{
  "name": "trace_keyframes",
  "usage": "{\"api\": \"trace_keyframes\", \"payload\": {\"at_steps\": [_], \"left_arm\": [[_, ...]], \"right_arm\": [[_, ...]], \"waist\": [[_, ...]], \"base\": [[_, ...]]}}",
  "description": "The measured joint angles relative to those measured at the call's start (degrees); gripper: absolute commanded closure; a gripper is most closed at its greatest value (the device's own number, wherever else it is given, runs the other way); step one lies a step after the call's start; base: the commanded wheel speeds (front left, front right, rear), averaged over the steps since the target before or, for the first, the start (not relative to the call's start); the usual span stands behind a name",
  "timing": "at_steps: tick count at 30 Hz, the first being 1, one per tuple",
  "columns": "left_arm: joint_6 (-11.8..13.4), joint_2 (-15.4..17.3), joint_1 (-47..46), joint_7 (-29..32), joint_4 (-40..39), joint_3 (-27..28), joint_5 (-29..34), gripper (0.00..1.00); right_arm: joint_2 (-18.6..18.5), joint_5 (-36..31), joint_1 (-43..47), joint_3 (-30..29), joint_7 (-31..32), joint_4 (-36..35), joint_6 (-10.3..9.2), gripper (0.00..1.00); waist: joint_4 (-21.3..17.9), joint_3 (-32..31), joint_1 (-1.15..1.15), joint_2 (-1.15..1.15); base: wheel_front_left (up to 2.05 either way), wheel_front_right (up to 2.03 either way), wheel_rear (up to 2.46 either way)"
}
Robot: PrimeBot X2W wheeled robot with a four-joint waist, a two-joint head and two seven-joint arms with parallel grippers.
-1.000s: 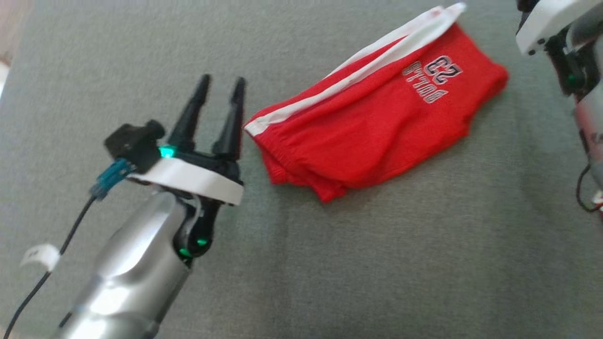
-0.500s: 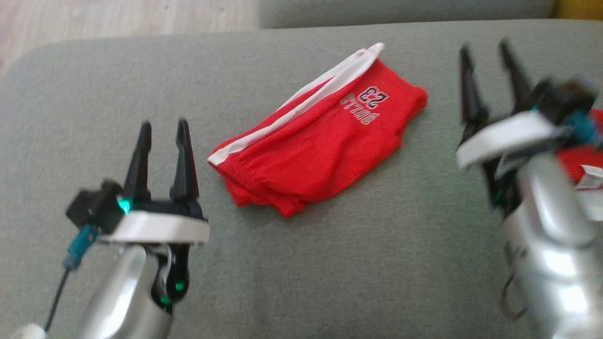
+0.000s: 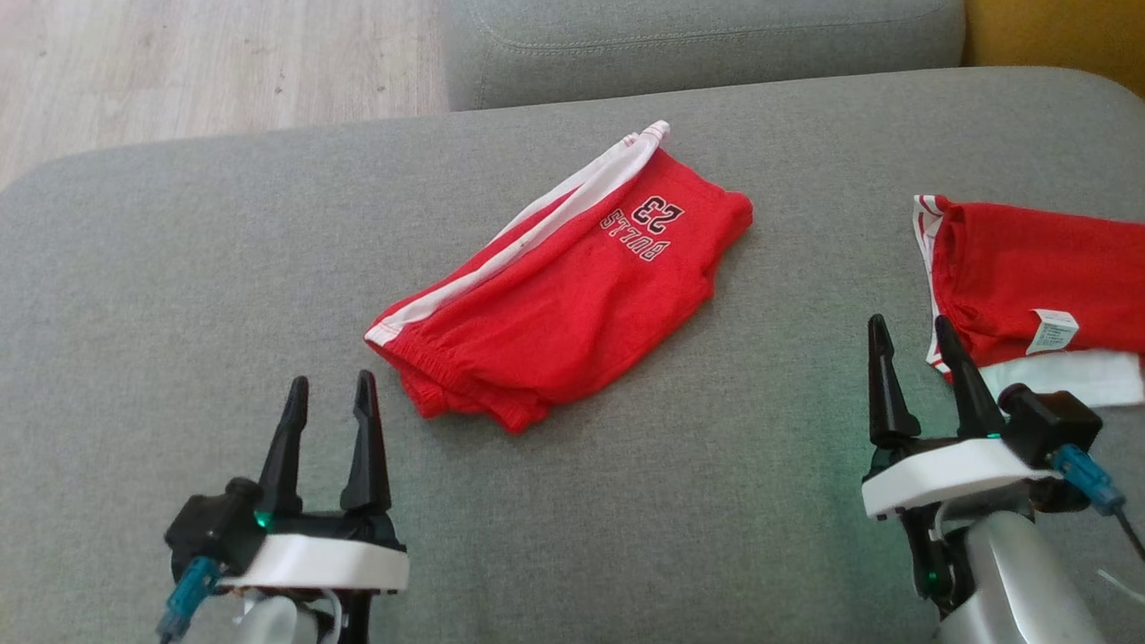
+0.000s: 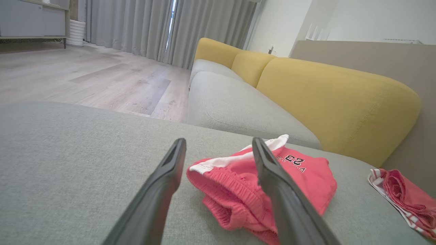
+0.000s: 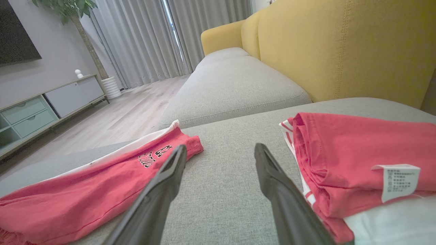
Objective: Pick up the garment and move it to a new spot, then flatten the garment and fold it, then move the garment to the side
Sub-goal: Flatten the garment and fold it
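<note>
The left gripper [image 3: 332,378] stands with fingers apart, holding nothing. The folded red shorts [image 3: 572,295] lie on the grey cushion [image 3: 179,268] just ahead of it, to its right. The right gripper [image 3: 909,319], also spread and empty, has the shorts to its left and another red garment [image 3: 1029,259] just beside its right finger.

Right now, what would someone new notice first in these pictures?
The folded red shorts printed BULLS 23 lie mid-cushion on the gray sofa. A second red garment with a white tag sits at the right edge. The left fingers and right fingers stand open at the bottom corners, touching nothing.
</note>
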Motion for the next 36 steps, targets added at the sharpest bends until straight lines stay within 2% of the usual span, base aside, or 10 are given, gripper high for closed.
{"api": "trace_keyframes", "payload": {"at_steps": [11,19,25,30,36], "left_arm": [[-1.99,-1.68,-0.17,0.00,0.94,1.93,2.78,0.00],[-2.11,-1.80,-0.41,0.00,1.18,2.85,3.28,0.00],[-2.55,-1.85,-2.04,0.01,0.99,1.64,3.20,0.00],[-2.59,-1.98,-4.27,0.01,0.48,1.04,3.08,0.00],[-2.59,-2.04,-5.44,0.01,0.89,-0.90,2.50,0.00]], "right_arm": [[0.15,-0.09,-0.10,-0.81,0.18,-0.66,0.00,0.00],[0.18,-0.08,-0.29,-1.16,0.68,-0.97,0.00,0.00],[0.21,-1.48,-3.76,-3.26,4.78,0.98,0.00,0.00],[0.19,2.78,-9.01,-4.33,8.64,5.20,0.00,0.00],[0.16,12.73,-18.18,-4.64,13.27,15.70,0.00,0.00]], "waist": [[1.04,0.44,0.01,0.00],[2.18,1.10,0.01,0.00],[3.60,2.91,0.02,0.00],[5.14,4.70,0.02,0.00],[8.02,7.51,0.02,0.00]], "base": [[0.00,0.00,0.00],[0.00,0.00,0.00],[0.00,0.00,0.00],[0.00,0.00,0.00],[0.00,0.00,0.00]]}}
